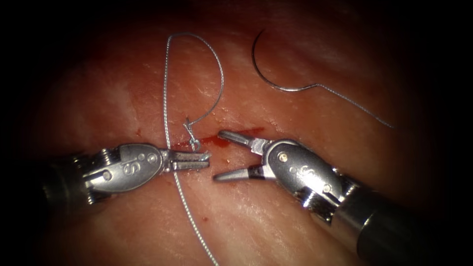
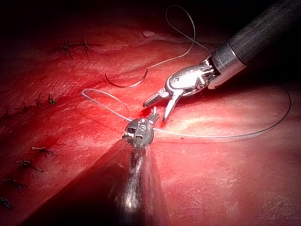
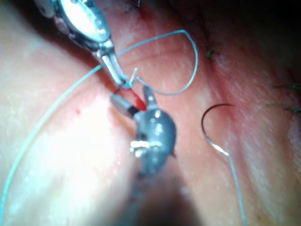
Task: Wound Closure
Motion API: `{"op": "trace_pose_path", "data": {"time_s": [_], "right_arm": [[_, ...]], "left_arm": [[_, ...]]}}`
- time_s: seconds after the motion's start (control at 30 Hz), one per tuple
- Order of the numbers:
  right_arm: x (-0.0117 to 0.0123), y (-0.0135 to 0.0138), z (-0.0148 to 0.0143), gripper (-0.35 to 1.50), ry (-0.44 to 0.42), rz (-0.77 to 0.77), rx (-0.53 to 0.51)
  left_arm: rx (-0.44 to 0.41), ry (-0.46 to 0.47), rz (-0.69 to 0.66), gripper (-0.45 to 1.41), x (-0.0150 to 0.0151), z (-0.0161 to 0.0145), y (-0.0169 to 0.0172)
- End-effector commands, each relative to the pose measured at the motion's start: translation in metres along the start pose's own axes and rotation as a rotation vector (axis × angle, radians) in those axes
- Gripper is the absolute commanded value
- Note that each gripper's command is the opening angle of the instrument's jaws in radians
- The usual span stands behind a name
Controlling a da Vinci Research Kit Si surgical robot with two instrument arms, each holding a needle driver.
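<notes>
Nearest, the right arm's steel needle driver (image 1: 224,155) stands with its jaws spread wide and nothing between them, one jaw tip lying at the red-stained cut (image 1: 236,135) and the other just below it. Facing it from the left, the left arm's steel needle driver (image 1: 204,158) has its jaws closed, and it appears to pinch the pale braided thread (image 1: 166,83) right beside a small knot (image 1: 192,135) standing up from the cut. A smear of red fluid (image 1: 217,142) sits between the two tool tips. From the knot the thread loops upward over the pink pork tissue (image 1: 123,98) and runs back down past the left tool. Further off, the dark curved needle (image 1: 263,69) lies loose on the tissue, above and to the right of the cut, held by neither tool and not in the tissue. In the left wrist view several dark finished stitches (image 2: 75,47) sit further along, so I judge the closure well advanced, with this knot in hand.
</notes>
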Motion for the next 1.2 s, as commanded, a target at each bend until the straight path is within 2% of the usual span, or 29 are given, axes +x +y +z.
{"op": "trace_pose_path", "data": {"time_s": [0.03, 0.27, 0.43, 0.67, 1.2], "right_arm": [[-0.0003, 0.0006, 0.0017, 1.43, 0.002, -0.017, 0.015], [-0.0011, 0.0003, 0.0033, 1.43, -0.022, -0.067, 0.04], [-0.0013, 0.0003, 0.0035, 1.43, -0.028, -0.08, 0.046], [-0.001, 0.0006, 0.0039, 1.43, -0.028, -0.083, 0.045], [0.0, 0.0007, 0.006, 1.43, -0.028, -0.081, 0.039]], "left_arm": [[0.003, 0.007, -0.001, -0.45, -0.0002, 0.0006, -0.0003], [0.007, 0.034, -0.01, -0.45, -0.0004, -0.0004, -0.0008], [-0.025, 0.109, -0.014, -0.45, -0.0002, -0.0008, -0.0015], [-0.084, 0.224, -0.111, -0.45, -0.001, -0.0005, -0.0023], [-0.106, 0.428, -0.292, -0.45, -0.0041, -0.0004, -0.0046]]}}
